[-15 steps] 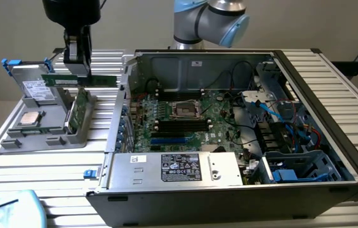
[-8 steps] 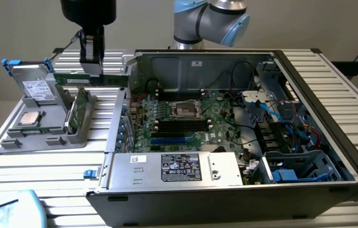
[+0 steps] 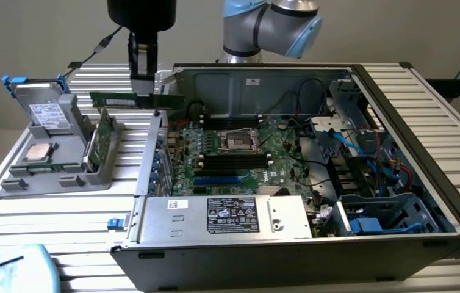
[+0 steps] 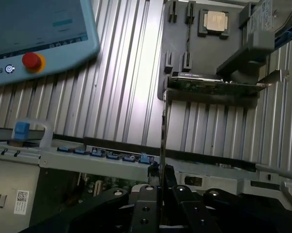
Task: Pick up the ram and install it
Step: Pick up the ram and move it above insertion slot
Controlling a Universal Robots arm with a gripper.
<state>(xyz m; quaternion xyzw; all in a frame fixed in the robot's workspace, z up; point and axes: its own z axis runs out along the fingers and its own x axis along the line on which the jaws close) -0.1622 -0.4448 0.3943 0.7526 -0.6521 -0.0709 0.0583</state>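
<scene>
**Exterior view**
- Gripper (image 3: 144, 91): hanging upright, claw pinching the ram (image 3: 112, 98) near its middle
- Ram: lifted and lying level in the air. It sits over the gap between the tray (image 3: 43, 180) and the case (image 3: 425, 183), with one end above the case's near wall
- Slots (image 3: 234, 160): black, on the board inside the case, well apart from the ram
- Step in hand, as I judge it: the carry. Done well, it keeps the stick level, keeps it clear of the case wall and cables, and holds its long edge parallel to the slots. The thin board could twist in so narrow a pinch
- Table (image 3: 67, 213): ribbed pale metal, shiny and ridged
- Arm (image 3: 271, 24): grey and blue, behind the case, with a plain beige wall beyond

**Wrist view**
- Gripper (image 4: 160, 187): dark fingers pressed on both faces of the ram (image 4: 163, 131), which shows edge-on as a thin upright line
- Tray (image 4: 177, 39): grey, holding a silver chip (image 4: 214, 22), with a green card (image 4: 209, 85) standing in it
- Pendant (image 4: 39, 29): pale blue with a red button, lying on the table (image 4: 121, 82)
</scene>
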